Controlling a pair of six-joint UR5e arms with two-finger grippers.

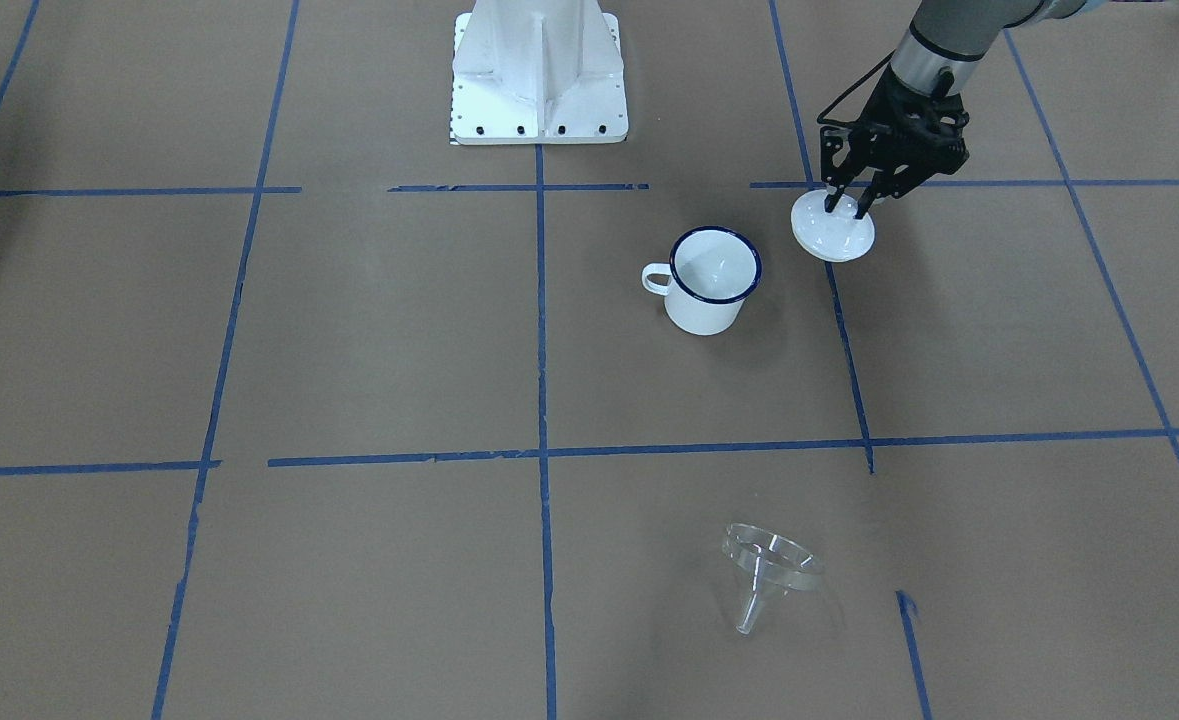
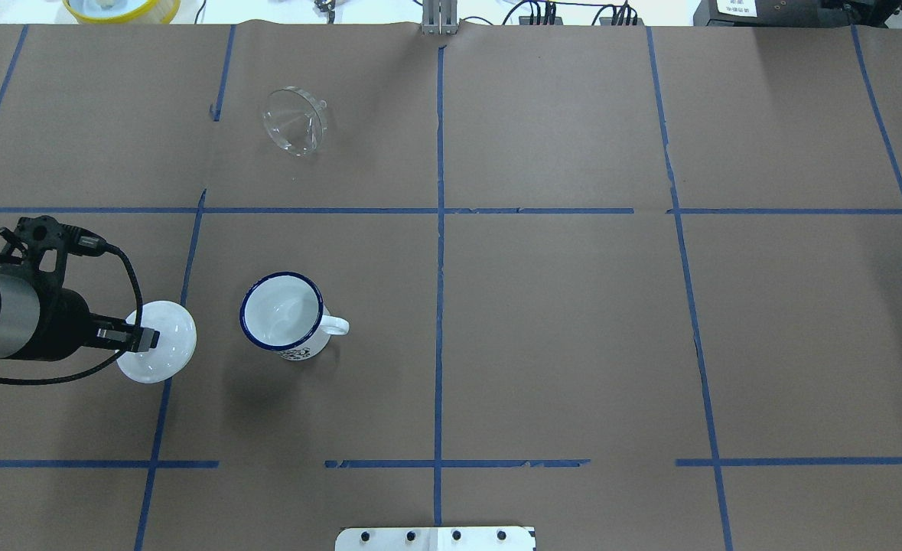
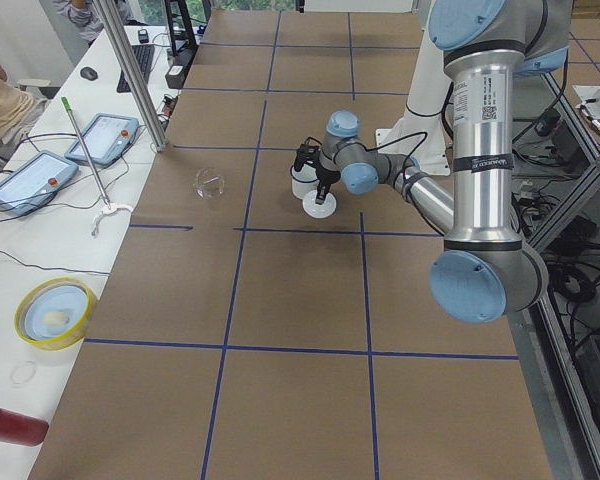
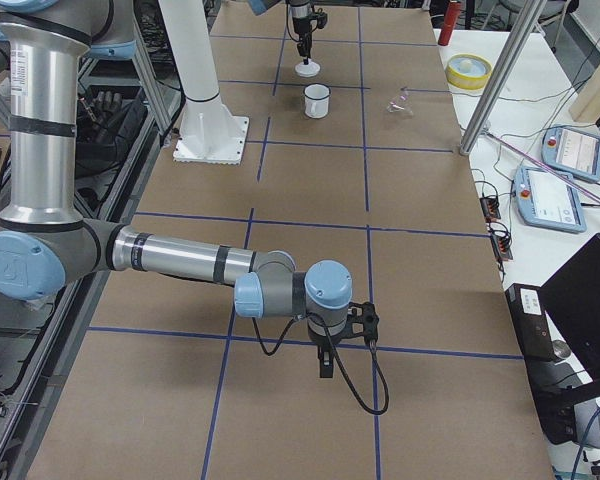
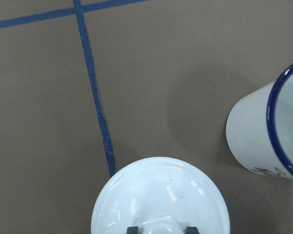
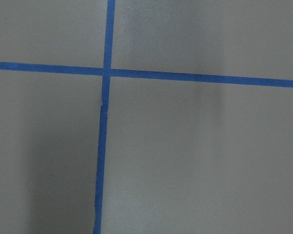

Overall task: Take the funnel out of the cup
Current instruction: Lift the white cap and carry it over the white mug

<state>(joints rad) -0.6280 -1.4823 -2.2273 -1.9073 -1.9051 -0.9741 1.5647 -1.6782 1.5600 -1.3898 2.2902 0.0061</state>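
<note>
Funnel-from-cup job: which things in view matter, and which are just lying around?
Job:
funnel, on its side, well apart from the cup
cup, upright

Lying about:
white lid, its knob held by the left gripper
yellow dish, off the brown mat

Silver tubular arms with pale blue joint caps, looping black cables, a black left pincer, and a white bolted base.
</note>
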